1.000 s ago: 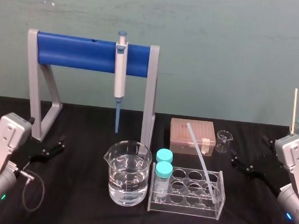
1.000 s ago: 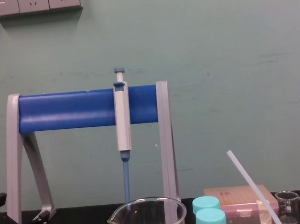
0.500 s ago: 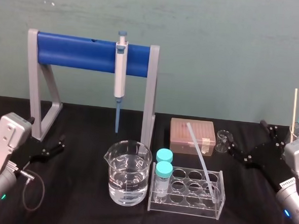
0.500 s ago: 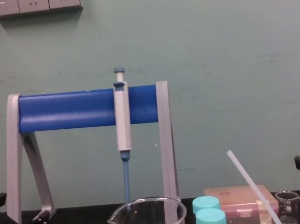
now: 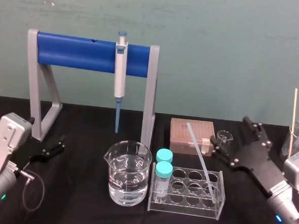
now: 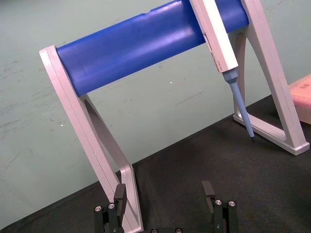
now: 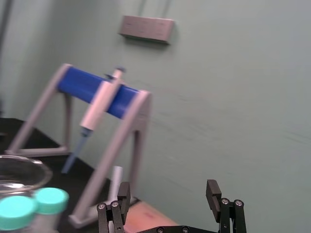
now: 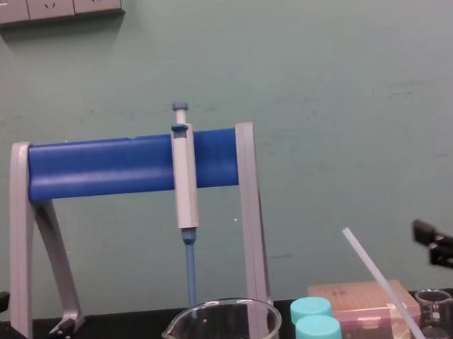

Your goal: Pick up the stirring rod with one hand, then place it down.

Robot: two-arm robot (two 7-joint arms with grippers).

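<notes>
The long thin see-through whitish stirring rod [image 5: 200,155] leans in a clear plastic rack [image 5: 187,193] on the black surface [image 5: 84,189]. The head view looks down on it, so you can see its bottom end sitting in a back hole on the right side of the rack. The chest view looks from the side, so you can see the top of the rod [image 8: 380,279] slanting up and to the left in front of a pink box [image 8: 362,300].

The right tool [image 5: 230,131] hangs above the surface, to the right of the rod. It is near the rod but not touching it, and it is close to a small glass beaker [image 5: 223,140]. The right wrist view shows its two black fingers [image 7: 124,191] spread wide with nothing between them.

The left tool [image 5: 60,144] sits low on the left, well apart from the rod. The left wrist view shows its fingers [image 6: 120,194] spread too, pointing at a blue and grey stand [image 6: 146,43] that holds a grey-white pipette with a blue tip [image 6: 218,43].
</notes>
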